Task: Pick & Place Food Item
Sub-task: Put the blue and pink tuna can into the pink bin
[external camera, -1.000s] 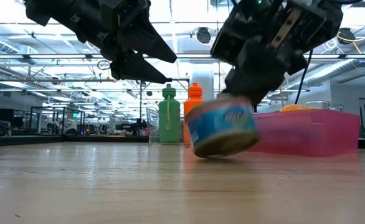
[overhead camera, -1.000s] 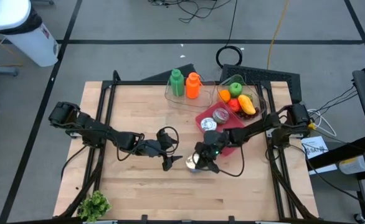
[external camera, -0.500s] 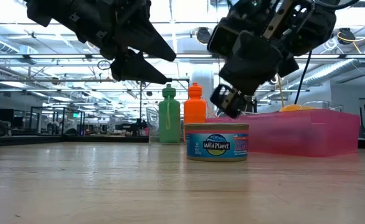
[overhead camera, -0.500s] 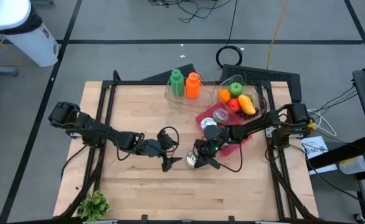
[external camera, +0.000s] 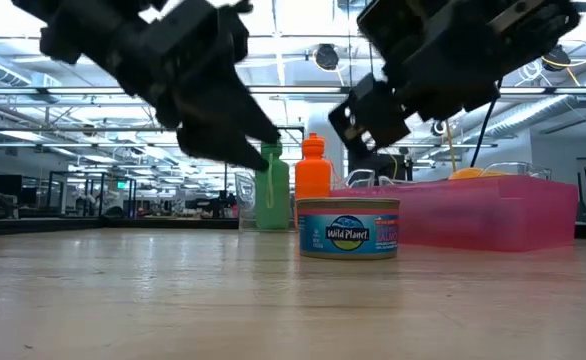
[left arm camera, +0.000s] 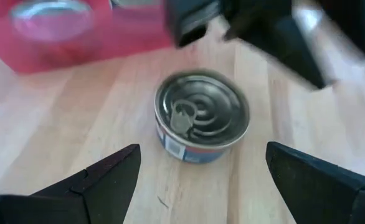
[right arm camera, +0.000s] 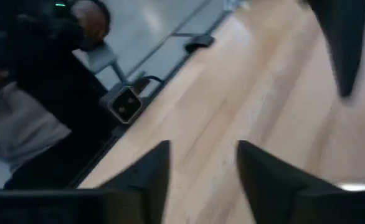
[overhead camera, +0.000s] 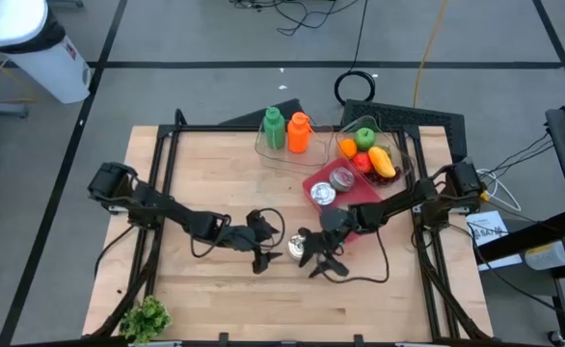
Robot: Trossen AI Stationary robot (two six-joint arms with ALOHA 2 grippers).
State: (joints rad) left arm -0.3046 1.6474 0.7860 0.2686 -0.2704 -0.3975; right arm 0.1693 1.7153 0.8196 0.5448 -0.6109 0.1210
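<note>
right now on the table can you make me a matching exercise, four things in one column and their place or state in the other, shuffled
Things:
1. tuna can
2. left gripper
3. green bottle
4. pink tray

Places or states:
A. far edge of the table, beside the orange bottle
B. open, at the can's left side
C. upright on the wood, held by nothing
D. holds three more cans

Pairs: 1-C, 2-B, 3-A, 4-D

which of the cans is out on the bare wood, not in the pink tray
The blue-labelled can between the two pincers; the other three cans sit in the pink tray.
</note>
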